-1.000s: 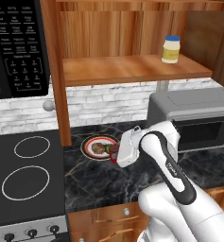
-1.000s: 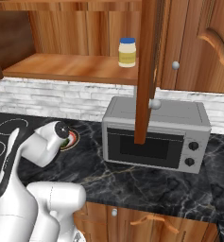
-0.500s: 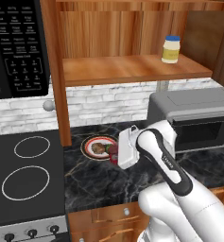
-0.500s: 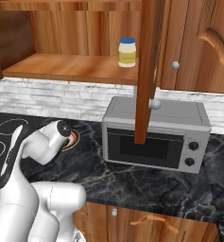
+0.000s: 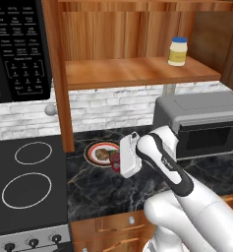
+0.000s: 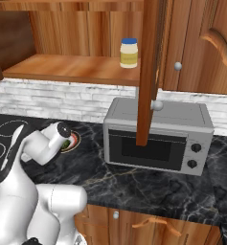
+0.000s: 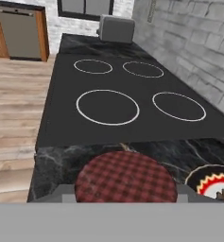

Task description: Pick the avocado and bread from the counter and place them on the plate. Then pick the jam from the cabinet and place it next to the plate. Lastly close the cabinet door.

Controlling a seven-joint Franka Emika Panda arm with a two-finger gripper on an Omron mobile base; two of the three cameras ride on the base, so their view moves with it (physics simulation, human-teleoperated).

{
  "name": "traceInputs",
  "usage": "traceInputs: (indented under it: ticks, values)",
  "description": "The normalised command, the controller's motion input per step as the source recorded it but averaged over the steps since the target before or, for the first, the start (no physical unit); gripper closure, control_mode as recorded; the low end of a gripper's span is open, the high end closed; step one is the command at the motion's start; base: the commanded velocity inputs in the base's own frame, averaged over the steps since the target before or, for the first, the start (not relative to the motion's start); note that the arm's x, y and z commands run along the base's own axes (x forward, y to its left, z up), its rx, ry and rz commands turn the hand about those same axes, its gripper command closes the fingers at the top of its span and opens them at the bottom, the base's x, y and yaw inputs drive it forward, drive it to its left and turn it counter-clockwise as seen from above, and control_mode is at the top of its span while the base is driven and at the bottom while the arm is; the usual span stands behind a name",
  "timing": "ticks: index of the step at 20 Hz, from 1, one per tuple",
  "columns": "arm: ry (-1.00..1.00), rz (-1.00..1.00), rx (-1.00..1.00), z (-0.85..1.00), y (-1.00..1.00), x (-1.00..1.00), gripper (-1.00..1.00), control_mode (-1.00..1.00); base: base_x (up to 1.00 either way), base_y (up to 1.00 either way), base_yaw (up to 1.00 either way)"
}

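Now the gripper [image 5: 119,162] grasps the jam [image 7: 126,176], its plaid red lid facing the hand camera. Jam hangs just beside the plate [image 5: 94,152], over the counter [image 5: 103,189]. Yellow jar [image 5: 177,51] stands on the cabinet [image 5: 132,71] shelf above the plate.

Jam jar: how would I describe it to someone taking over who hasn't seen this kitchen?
Find the black marble counter between the stove and the toaster oven, then the orange-rimmed plate on it. The jam is the small dark red jar by that plate, between the jaws. Unlike the pale yellow jar on the shelf, its lid is red plaid.
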Motion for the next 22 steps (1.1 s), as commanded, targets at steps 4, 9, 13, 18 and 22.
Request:
traceInputs:
  ticks: [4, 9, 13, 18, 22]
  values:
    - [0.00, 0.00, 0.11, -0.66, 0.08, 0.01, 1.00, -1.00, 0.00, 0.00, 0.00]
    - [-0.01, 0.03, 0.13, -0.68, 0.00, 0.00, 1.00, -1.00, 0.00, 0.00, 0.00]
    - [-0.05, 0.03, 0.12, -0.68, 0.00, 0.00, 1.00, -1.00, 0.00, 0.00, 0.00]
    - [-0.07, 0.01, 0.09, -0.61, 0.00, -0.10, 1.00, -1.00, 0.00, 0.00, 0.00]
    - [-0.09, 0.00, 0.07, -0.58, 0.00, -0.27, 1.00, -1.00, 0.00, 0.00, 0.00]
